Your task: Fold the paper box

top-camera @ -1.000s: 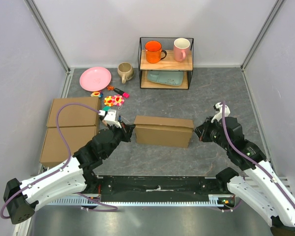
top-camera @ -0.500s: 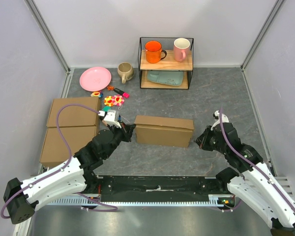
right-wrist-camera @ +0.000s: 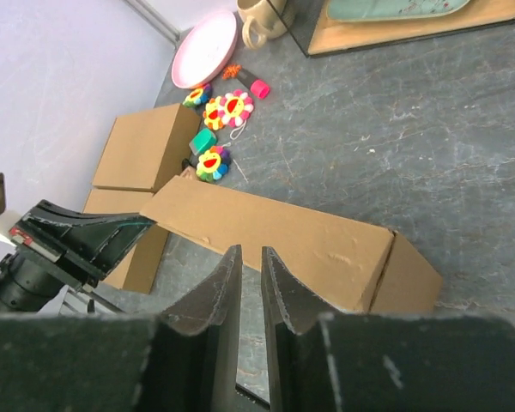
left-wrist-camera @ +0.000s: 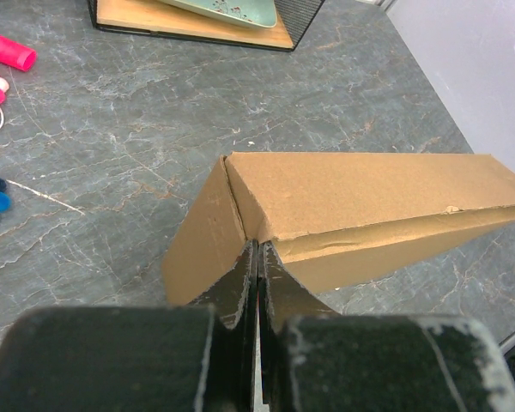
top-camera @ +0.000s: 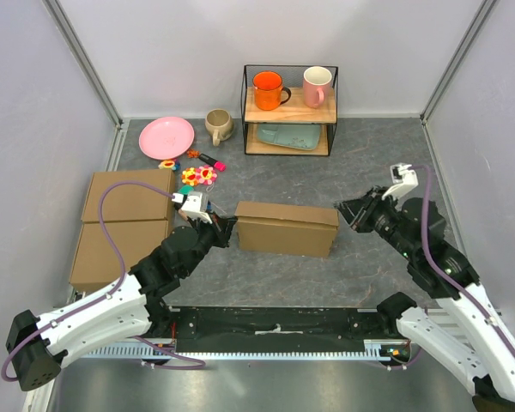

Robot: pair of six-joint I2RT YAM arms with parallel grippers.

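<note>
The paper box (top-camera: 286, 227) lies folded up as a long brown cardboard block in the middle of the table, also seen in the left wrist view (left-wrist-camera: 369, 197) and the right wrist view (right-wrist-camera: 266, 227). My left gripper (top-camera: 227, 228) is shut, its tips (left-wrist-camera: 257, 249) touching the box's left end where the lid meets the end flap; no cardboard shows between the fingers. My right gripper (top-camera: 345, 211) hangs just off the box's right end, a little above it. Its fingers (right-wrist-camera: 251, 253) stand a narrow gap apart with nothing between them.
Two ready-made flat brown boxes (top-camera: 124, 227) lie edge to edge at the left. Behind them are a pink plate (top-camera: 166, 136), a beige mug (top-camera: 218, 125) and small flower toys (top-camera: 197, 176). A wire shelf (top-camera: 290, 112) at the back holds an orange mug and a pink mug.
My right gripper has swung from the box's near right corner up and toward the far side, and its jaws have parted slightly. The left arm and the box have not moved.
</note>
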